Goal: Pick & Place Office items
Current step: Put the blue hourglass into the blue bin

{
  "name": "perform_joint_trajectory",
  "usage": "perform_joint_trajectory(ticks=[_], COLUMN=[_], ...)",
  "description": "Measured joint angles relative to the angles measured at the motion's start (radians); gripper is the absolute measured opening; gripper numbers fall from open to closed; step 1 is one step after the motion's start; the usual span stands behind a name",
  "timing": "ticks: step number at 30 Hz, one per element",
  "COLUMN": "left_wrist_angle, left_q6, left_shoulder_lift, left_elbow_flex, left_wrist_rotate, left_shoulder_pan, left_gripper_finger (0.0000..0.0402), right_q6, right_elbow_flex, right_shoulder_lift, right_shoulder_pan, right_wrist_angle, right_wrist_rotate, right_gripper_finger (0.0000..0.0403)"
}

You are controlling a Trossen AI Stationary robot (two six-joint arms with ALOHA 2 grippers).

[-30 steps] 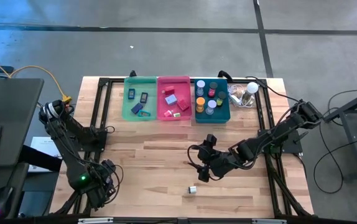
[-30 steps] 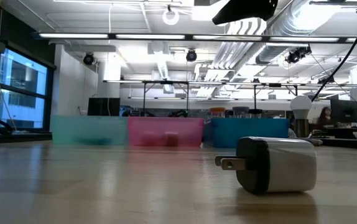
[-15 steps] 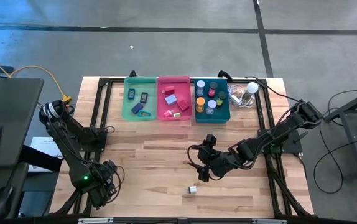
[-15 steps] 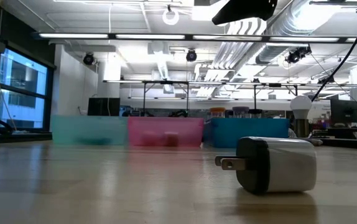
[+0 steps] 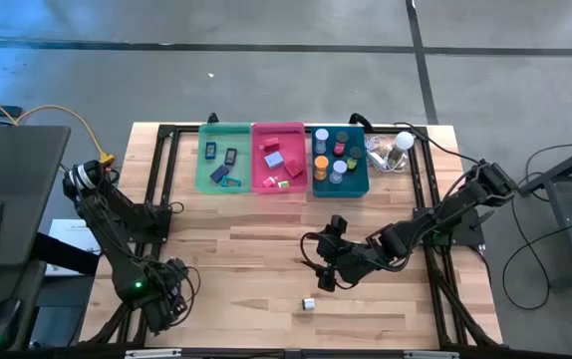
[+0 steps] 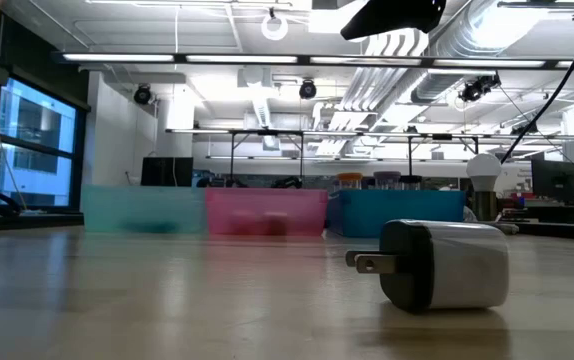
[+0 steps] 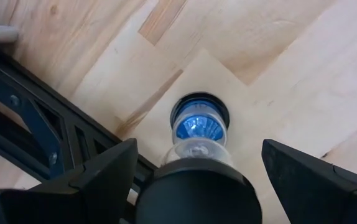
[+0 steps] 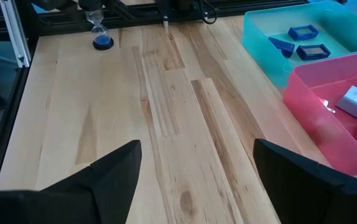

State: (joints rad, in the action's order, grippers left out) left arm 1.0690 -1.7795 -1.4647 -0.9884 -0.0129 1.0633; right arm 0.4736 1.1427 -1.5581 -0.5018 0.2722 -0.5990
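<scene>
Overhead and level views of a wooden surface with three bins in a row along its far edge: a green bin, a pink bin and a teal bin. The green bin holds small dark blue clips; the pink bin holds red, pink and lavender blocks; the teal bin holds small sand timers standing upright. Just beside the teal bin, toward the right edge, lies a white bulb among clear plastic. Two items sit apart from the bins: a blue sand timer under the left gripper, and a small white plug adapter on the near part of the surface, on its side with its prongs pointing left in the level view. The right gripper hovers over the middle of the surface, just beyond the adapter, with its fingers spread open and holding nothing. The left gripper is moving down at the near left corner of the surface, also open and empty, directly above the blue sand timer.
</scene>
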Motion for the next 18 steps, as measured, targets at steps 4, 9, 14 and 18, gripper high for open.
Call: perform_joint_trajectory(ticks=[4, 9, 14, 18], left_wrist_angle=[-0.003, -0.011, -0.017, -0.041], left_q6=[-0.001, 0.0, 0.006, 0.019], left_shoulder_lift=[0.0, 0.0, 0.0, 0.0], left_elbow_flex=[0.013, 0.024, 0.04, 0.062], left_wrist_rotate=[-0.003, -0.019, -0.018, -0.026], left_shoulder_pan=[0.0, 0.0, 0.0, 0.0], left_gripper_finger=[0.0335, 0.0335, 0.0335, 0.0335], right_q6=[0.0, 0.0, 0.0, 0.0], right_elbow_flex=[0.0, 0.0, 0.0, 0.0], right_shoulder_lift=[0.0, 0.0, 0.0, 0.0], right_shoulder_pan=[0.0, 0.0, 0.0, 0.0], right_wrist_angle=[0.0, 0.0, 0.0, 0.0], right_wrist_rotate=[0.001, 0.001, 0.001, 0.001], right_gripper_finger=[0.0299, 0.0299, 0.0299, 0.0299])
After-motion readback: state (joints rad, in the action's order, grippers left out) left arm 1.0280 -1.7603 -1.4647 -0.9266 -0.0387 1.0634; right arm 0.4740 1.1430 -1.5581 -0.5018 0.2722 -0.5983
